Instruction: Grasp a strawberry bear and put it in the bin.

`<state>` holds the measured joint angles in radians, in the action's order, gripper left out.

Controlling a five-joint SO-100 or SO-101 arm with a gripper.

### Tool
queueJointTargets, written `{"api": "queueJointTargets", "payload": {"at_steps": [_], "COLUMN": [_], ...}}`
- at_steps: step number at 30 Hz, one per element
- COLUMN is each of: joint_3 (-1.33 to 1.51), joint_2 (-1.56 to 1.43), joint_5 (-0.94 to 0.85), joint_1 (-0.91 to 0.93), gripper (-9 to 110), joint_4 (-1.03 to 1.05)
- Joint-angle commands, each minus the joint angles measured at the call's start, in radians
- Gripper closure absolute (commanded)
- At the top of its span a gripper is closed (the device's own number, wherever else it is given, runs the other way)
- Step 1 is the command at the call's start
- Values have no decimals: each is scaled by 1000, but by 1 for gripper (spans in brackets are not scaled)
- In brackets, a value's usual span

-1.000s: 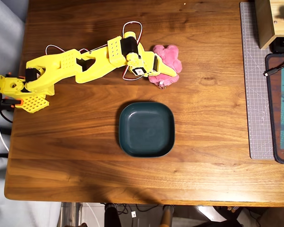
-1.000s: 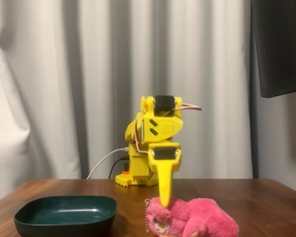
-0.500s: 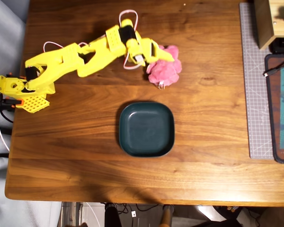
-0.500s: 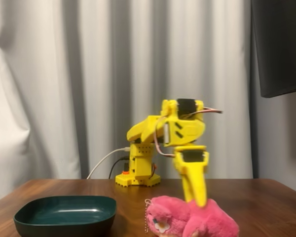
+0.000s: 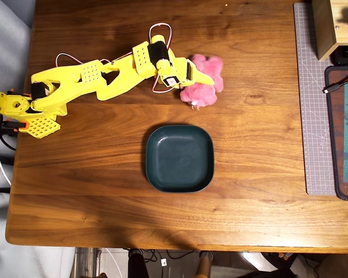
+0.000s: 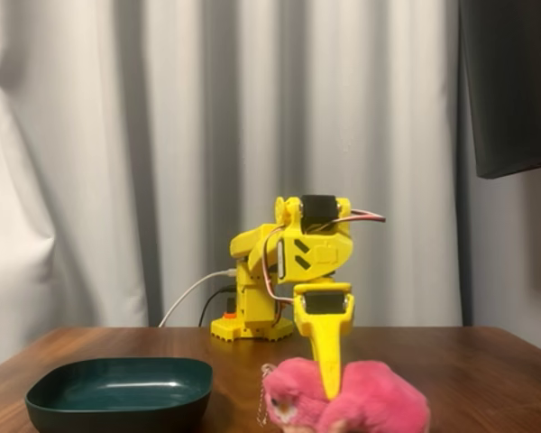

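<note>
Contact has been made: the end effector [image 6: 329, 390] is pressed down into the middle of the strawberry bear [image 6: 347, 408], with one yellow finger [image 6: 326, 361] seen sinking into the pink fluff in the fixed view. Whether the jaws are spread around the plush or already pinched on it cannot be told, since the second finger is hidden in both views. The bear lies on the worktop [image 5: 104, 174], at the far side of the bin [image 5: 179, 158] in the overhead view, near it but not touching. For the grasp to be done well, a full fold of the body should be gathered between the fingers (loose fur alone would likely slip), and the closing judged firm before any lift. The bear should then be raised clear of the bin's rim and released over the empty centre.
</note>
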<state>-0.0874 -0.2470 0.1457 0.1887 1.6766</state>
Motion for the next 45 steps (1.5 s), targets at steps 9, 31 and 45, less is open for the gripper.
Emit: {"api": "queueJointTargets", "payload": {"at_steps": [9, 31, 45], "joint_3": [-57, -5, -17], "joint_2": [-18, -505, -500], "joint_5": [3, 5, -86], "joint_1": [-11, -12, -373], "gripper": [96, 102, 102], "joint_4": [-5, 118, 21]}}
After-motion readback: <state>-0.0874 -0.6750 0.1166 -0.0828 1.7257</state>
